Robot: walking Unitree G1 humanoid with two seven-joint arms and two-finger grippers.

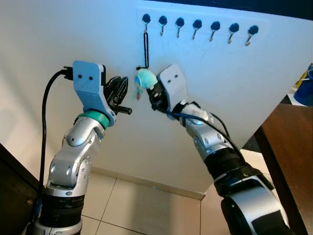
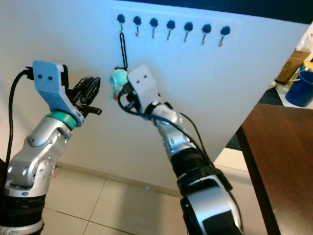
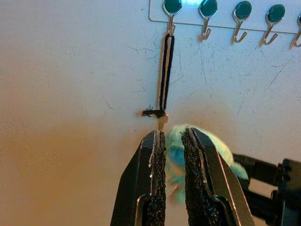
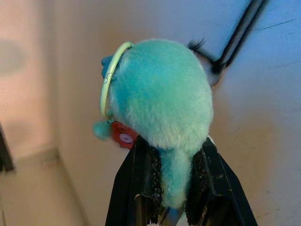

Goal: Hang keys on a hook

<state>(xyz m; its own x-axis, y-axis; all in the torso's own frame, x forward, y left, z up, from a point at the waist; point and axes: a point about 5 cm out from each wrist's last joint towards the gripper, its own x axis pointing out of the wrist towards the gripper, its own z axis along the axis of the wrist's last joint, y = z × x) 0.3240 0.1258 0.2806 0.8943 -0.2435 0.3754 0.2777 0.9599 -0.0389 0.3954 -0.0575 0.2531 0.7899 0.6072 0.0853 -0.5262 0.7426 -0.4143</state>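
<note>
hook rack: a white plate (image 1: 264, 22) fixed high on the white wall (image 1: 58, 39), carrying a row of seven small metal hooks with dark round caps.
occupied hook: the leftmost hook (image 1: 145, 20) carries a black strap loop (image 1: 146, 46) that hangs straight down the wall.
keys: the key bundle hangs from the lower end of that strap; its visible part is a fluffy turquoise pom-pom charm (image 1: 145, 78) with a pale green ring and a small red tag (image 4: 123, 136) at its side. individual keys cannot be made out.
right gripper: right gripper (image 1: 152, 94) raised to the wall just below and beside the charm; in the right wrist view its two black fingers (image 4: 143, 188) are clenched on the lower tuft of the pom-pom, so it is grasping the charm.
left gripper: left gripper (image 1: 119, 88) raised on the other side of the charm, just beside it; in the left wrist view its fingers (image 3: 153, 179) stand slightly parted with a narrow gap, nothing between them, the turquoise fluff showing just behind their tips. contact with the charm cannot be confirmed.
free hooks: the six hooks to the right of the strap carry nothing.
surroundings: a dark wooden table (image 2: 279, 161) stands at the robot's right, a blue bucket (image 2: 299, 88) on the floor beyond it, pale floor tiles (image 1: 132, 205) below the wall.
</note>
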